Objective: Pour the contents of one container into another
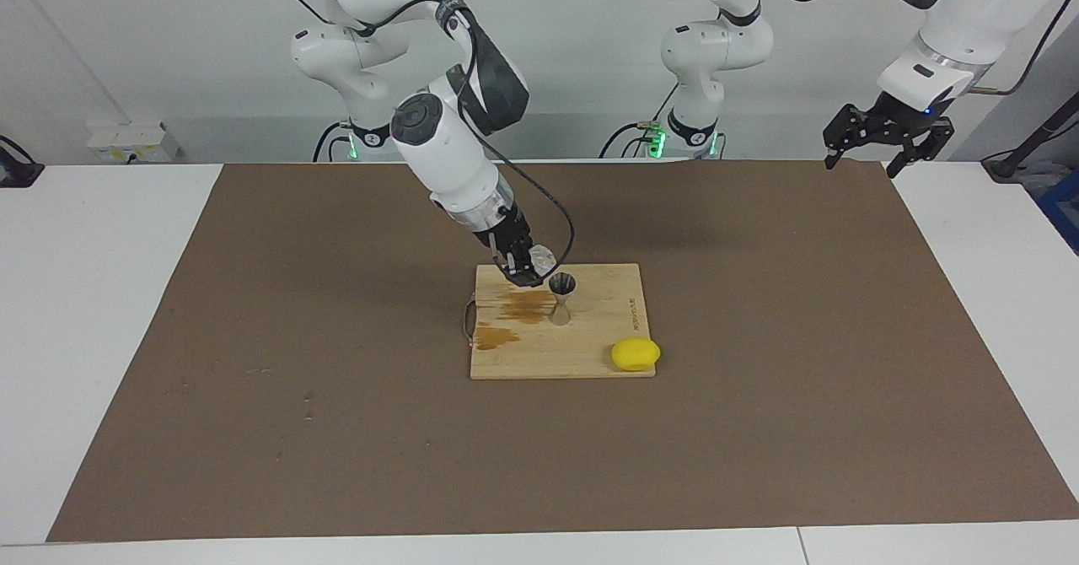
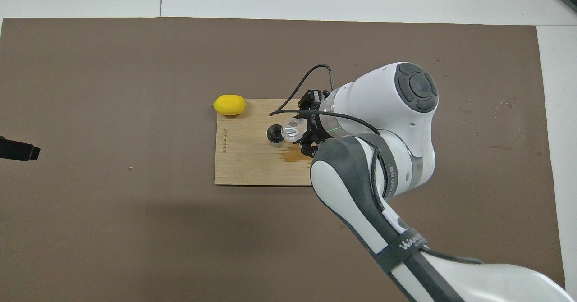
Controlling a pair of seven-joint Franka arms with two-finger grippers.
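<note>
A bamboo cutting board [image 1: 590, 354] lies near the middle of the brown mat [image 1: 253, 337], which covers most of the white table [image 1: 84, 295]. On the board stands the metal jigger [image 1: 561, 299], upright, with its open mouth facing up. The right gripper [image 1: 529, 270] pinches the clear glass tumbler [image 1: 540, 255] and holds it in the air, tilted, just beside the jigger's rim on the side toward the right arm's end of the table; from overhead the tumbler [image 2: 292, 129] overlaps the edge of the jigger [image 2: 274, 134]. Whether glass touches metal cannot be told. Brown wet stains [image 1: 527, 308] spread on the board under and beside the gripper, and a smaller patch lies near the board's edge toward the right arm's end.

A yellow lemon [image 1: 636, 354] sits at the board's corner farthest from the robots, toward the left arm's end, partly hanging over the edge. The mat around the board is open on all sides.

The left gripper [image 1: 877, 147] hangs high over the mat's edge at the left arm's end, well apart from the board, its jaws spread and holding nothing. In the overhead view only a dark tip of it [image 2: 18, 151] shows, cut off by the frame. There too the right arm's bulk hides the board's corner nearest the robots. Any liquid inside the tumbler or the jigger is too hard to make out.
</note>
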